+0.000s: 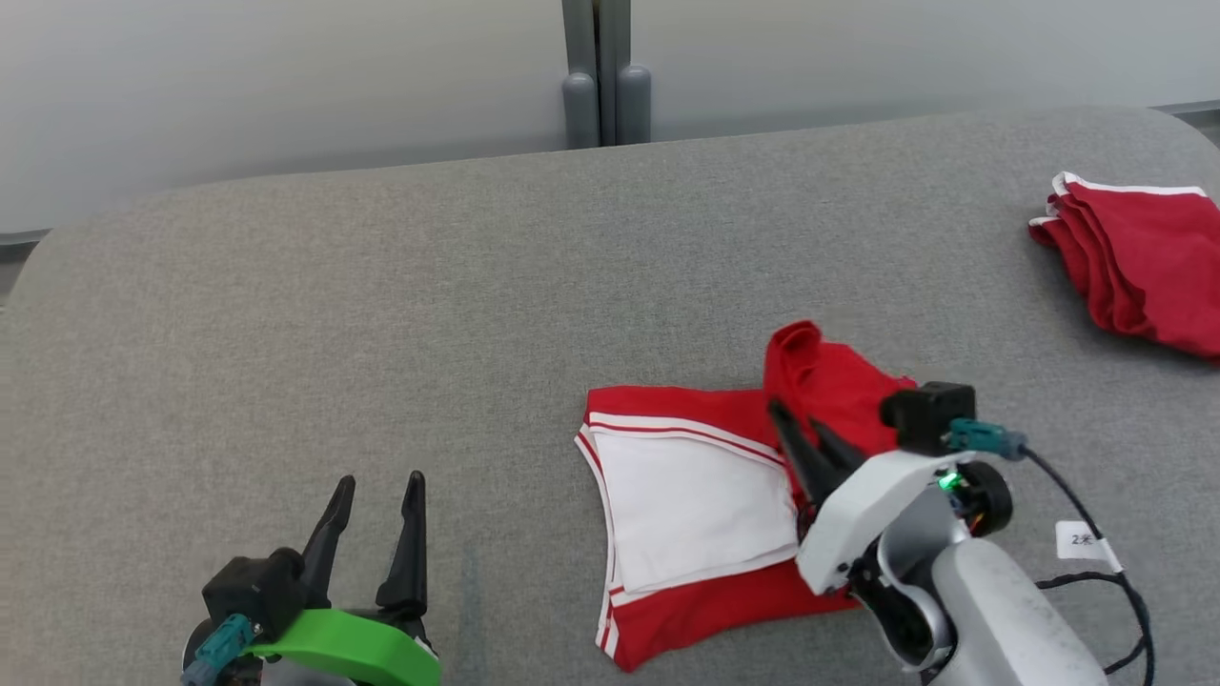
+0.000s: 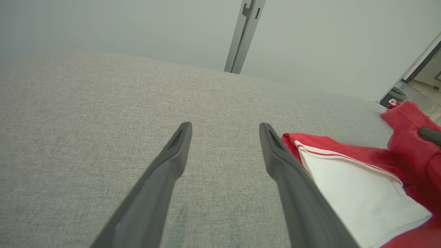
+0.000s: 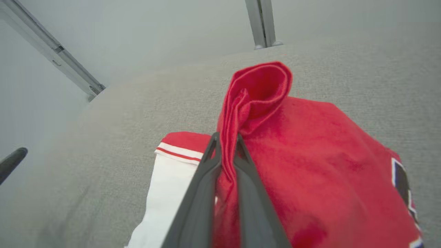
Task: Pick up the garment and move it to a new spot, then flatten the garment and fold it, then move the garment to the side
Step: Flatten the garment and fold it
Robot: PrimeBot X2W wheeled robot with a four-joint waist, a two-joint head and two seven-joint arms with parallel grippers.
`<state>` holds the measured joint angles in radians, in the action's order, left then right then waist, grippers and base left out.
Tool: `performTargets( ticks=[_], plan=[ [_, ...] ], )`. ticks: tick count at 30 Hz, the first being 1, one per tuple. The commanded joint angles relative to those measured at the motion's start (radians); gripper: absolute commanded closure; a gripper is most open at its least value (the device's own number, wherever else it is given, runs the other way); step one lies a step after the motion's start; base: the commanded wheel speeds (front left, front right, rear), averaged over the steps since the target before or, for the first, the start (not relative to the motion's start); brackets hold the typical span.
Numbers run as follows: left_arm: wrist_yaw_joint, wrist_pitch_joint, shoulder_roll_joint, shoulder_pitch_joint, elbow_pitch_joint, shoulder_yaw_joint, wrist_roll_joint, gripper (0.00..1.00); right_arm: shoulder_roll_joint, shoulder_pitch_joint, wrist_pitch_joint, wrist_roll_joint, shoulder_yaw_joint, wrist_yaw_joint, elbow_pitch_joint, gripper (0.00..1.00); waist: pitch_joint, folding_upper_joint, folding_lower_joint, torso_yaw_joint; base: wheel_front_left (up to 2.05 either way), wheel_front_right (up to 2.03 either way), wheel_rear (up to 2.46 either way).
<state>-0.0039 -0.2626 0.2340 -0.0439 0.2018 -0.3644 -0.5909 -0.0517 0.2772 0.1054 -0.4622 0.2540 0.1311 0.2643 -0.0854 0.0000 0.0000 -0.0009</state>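
Note:
The garment (image 1: 691, 495) is red with white stripes and a white lining panel, lying at the centre right of the grey surface. My right gripper (image 1: 796, 424) is shut on a raised red fold of it at its right side. In the right wrist view that pinched fold of the garment (image 3: 255, 89) curls up above the gripper (image 3: 226, 137). My left gripper (image 1: 378, 486) stands open at the lower left, well left of the cloth, with nothing between its fingers. The left wrist view has the left gripper (image 2: 225, 127) over bare fabric, the garment (image 2: 358, 186) just beyond its right finger.
A second red garment (image 1: 1139, 267), folded, lies at the far right edge of the grey padded surface (image 1: 381, 333). A grey post (image 1: 602, 71) stands behind the surface's back edge. A black cable (image 1: 1096, 514) trails from my right wrist.

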Motion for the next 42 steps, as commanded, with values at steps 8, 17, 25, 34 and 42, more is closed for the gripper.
performTargets(
  ticks=[8, 17, 25, 34, 42],
  plan=[
    [-0.012, -0.002, -0.012, -0.021, 0.019, -0.008, 0.007, 0.00, -0.002, 0.016, -0.044, -0.124, 0.218, -0.001, 0.050, 1.00, 0.002, 0.0000, 0.0000, 0.045, 0.00, 0.00, 0.00],
    [-0.019, -0.002, -0.020, -0.021, 0.033, -0.011, 0.012, 0.00, -0.001, 0.085, -0.091, -0.182, 0.321, -0.001, 0.180, 1.00, 0.010, 0.0000, 0.0000, 0.062, 0.00, 0.00, 0.00],
    [-0.023, -0.002, -0.023, -0.014, 0.044, -0.015, 0.013, 0.00, -0.001, 0.122, -0.127, -0.246, 0.420, -0.001, 0.240, 0.00, 0.021, 0.0000, 0.0000, 0.067, 0.00, 0.00, 0.00],
    [-0.028, -0.002, -0.038, -0.003, 0.030, -0.011, 0.029, 0.00, -0.001, 0.163, -0.249, -0.136, 0.401, -0.001, 0.278, 0.00, 0.043, 0.0000, 0.0000, 0.052, 0.00, 0.00, 0.00],
    [-0.038, -0.002, -0.077, -0.016, 0.018, -0.014, 0.079, 0.00, -0.001, 0.131, -0.343, 0.094, 0.165, -0.001, 0.292, 0.00, 0.068, 0.0000, 0.0000, 0.026, 0.00, 0.00, 0.00]
  ],
)
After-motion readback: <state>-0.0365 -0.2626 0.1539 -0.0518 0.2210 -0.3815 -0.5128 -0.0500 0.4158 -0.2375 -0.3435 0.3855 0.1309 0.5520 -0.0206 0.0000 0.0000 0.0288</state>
